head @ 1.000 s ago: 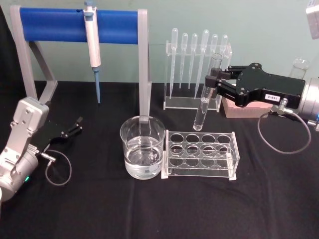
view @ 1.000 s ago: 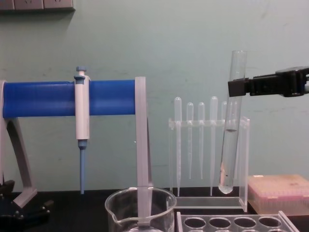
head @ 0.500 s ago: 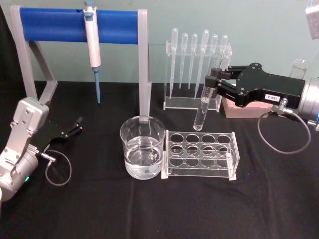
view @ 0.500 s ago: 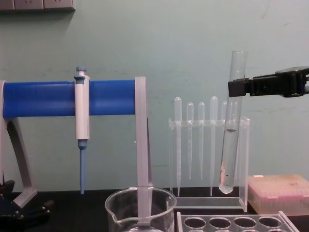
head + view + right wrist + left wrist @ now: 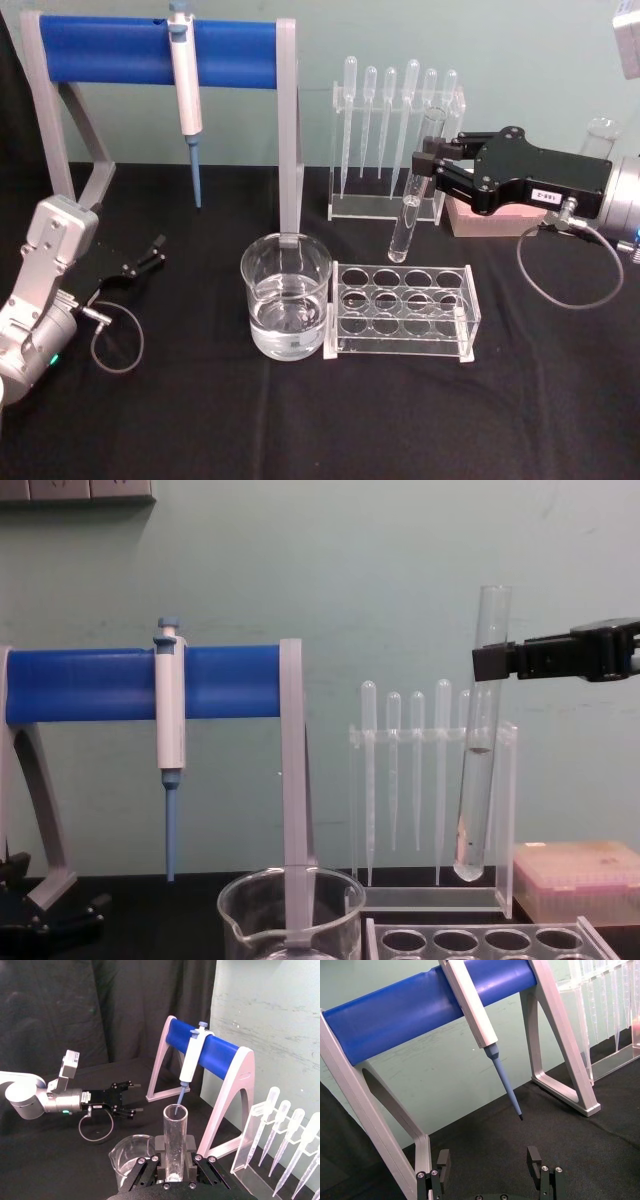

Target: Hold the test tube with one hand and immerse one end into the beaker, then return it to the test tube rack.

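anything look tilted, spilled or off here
The long clear glass test tube hangs tilted in the right black pincer, its round bottom leaning toward the robot's left, raised near the clear rack with round holes. No spill or damage shows.

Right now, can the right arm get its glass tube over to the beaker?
Probably yes. The right gripper holds the test tube raised clear of the rack; the open-topped beaker beside it has only the stand post close behind. The left gripper rests far left.
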